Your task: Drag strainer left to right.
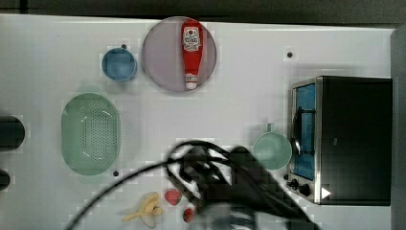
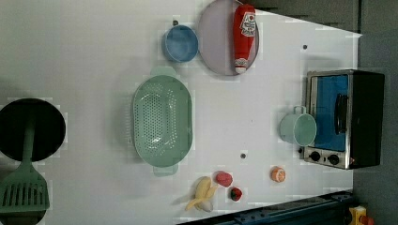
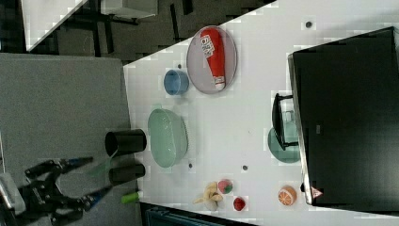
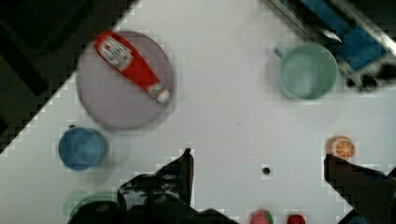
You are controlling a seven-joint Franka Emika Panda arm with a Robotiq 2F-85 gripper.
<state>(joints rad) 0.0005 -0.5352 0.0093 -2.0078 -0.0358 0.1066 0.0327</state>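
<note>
Strainer [image 1: 90, 133] unlabelled; ketchup bottle [image 1: 192, 51] label illegible

The strainer [image 2: 162, 121] looks like smooth mint-green plastic with a soft sheen, its bottom pierced by small holes. The mug [image 1: 272, 150] has the same pale plastic look. The ketchup bottle [image 1: 191, 51] is glossy red with a paper-like label, lying on a matt lilac plate [image 1: 163, 57]. The toaster oven [image 2: 345, 118] shows brushed metal edges and a matt black casing. The table [image 1: 239, 96] is smooth white
</note>
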